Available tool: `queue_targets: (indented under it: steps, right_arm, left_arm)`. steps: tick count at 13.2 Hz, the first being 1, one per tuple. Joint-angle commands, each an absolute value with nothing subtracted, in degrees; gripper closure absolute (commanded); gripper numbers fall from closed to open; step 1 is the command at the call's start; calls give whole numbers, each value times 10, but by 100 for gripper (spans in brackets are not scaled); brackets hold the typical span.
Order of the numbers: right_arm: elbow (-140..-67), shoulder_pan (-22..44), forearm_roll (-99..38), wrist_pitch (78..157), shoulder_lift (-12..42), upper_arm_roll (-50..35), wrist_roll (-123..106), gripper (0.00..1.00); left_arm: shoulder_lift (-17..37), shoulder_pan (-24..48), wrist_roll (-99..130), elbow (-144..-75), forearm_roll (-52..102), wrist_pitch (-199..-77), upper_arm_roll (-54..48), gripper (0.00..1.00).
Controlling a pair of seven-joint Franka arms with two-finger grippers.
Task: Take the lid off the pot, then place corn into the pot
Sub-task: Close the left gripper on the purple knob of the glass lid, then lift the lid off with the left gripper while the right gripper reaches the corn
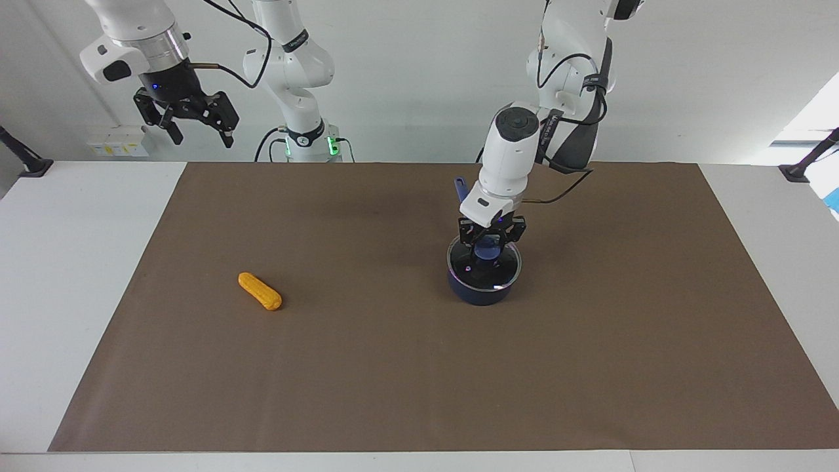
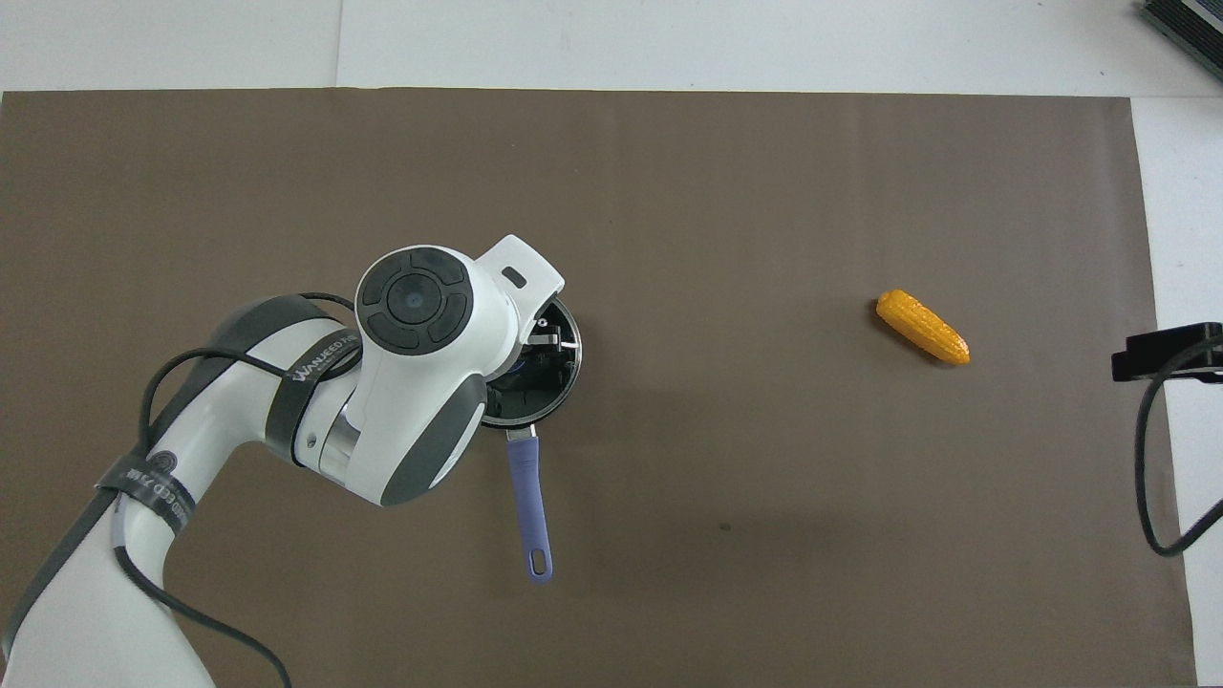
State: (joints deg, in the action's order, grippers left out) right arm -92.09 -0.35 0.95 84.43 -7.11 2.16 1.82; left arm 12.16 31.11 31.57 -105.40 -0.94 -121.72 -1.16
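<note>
The navy pot (image 1: 482, 296) stands on the brown mat toward the left arm's end of the table, its long blue handle (image 2: 528, 506) pointing toward the robots. The glass lid (image 1: 506, 272) lies on the pot's rim. My left gripper (image 1: 489, 252) comes straight down on it and is shut on the lid's blue knob (image 1: 488, 248). In the overhead view the left arm's wrist (image 2: 420, 363) hides most of the lid (image 2: 566, 368). The orange-yellow corn (image 1: 259, 291) lies on the mat toward the right arm's end (image 2: 923, 327). My right gripper (image 1: 193, 128) waits open, high above the table's edge.
The brown mat (image 1: 590, 367) covers most of the white table (image 1: 72, 275). Small white boxes (image 1: 118, 141) stand by the wall near the right arm. Black clamps (image 1: 803, 167) sit at the table's corners nearest the robots.
</note>
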Motion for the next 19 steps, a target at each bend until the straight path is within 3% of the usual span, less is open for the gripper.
queue_targets:
  steps: [1,5,9,13,19]
  right_arm:
    - [-953,-15,-4,866,-77,23,-19,0]
    - [-1040,-17,-4,991,-62,23,-93,0]
    - [-1056,-18,-4,1059,12,23,-204,0]
    - [-1089,-13,-3,1169,72,23,-364,0]
    - [-1093,10,-3,1239,156,17,-424,0]
  left_arm:
    - [120,319,312,-1006,-20,-1177,-3,100]
    - [108,294,263,-954,-20,-1106,6,100]
    - [89,224,114,-954,-18,-1069,6,100]
    - [79,137,-35,-975,-16,-1062,6,100]
    - [45,44,-159,-1051,-15,-1098,6,100]
